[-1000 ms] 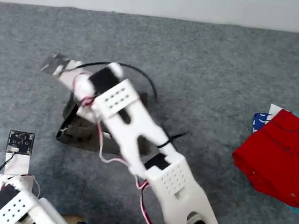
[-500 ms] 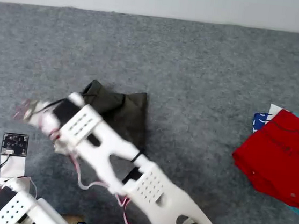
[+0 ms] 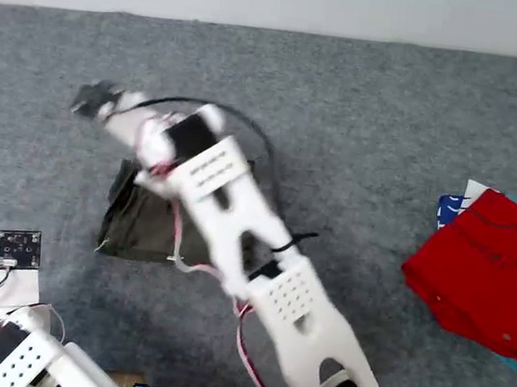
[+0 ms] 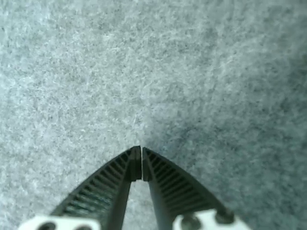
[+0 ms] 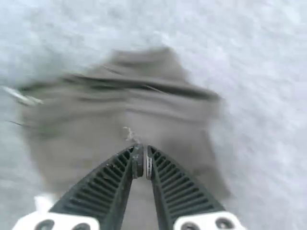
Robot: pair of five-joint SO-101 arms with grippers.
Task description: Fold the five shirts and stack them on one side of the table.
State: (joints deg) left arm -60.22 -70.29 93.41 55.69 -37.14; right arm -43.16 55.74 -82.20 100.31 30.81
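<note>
A dark olive shirt lies crumpled left of the table's middle, partly under my right arm. That arm stretches from the near edge up to the left, and its gripper is over the shirt's far-left part. In the right wrist view the right gripper is shut with nothing between its tips, and the olive shirt lies under it. My left gripper is shut over bare grey carpet. A folded red shirt tops a stack at the right edge.
The grey carpeted table is open at the back and in the middle right. Blue, white and teal cloth peeks from under the red shirt. My left arm sits at the near left corner, its camera board raised above it.
The right arm swung down to the left, then back up to the far left. The olive shirt has shifted left and changed shape. The left arm's camera board drifted slightly down and left.
</note>
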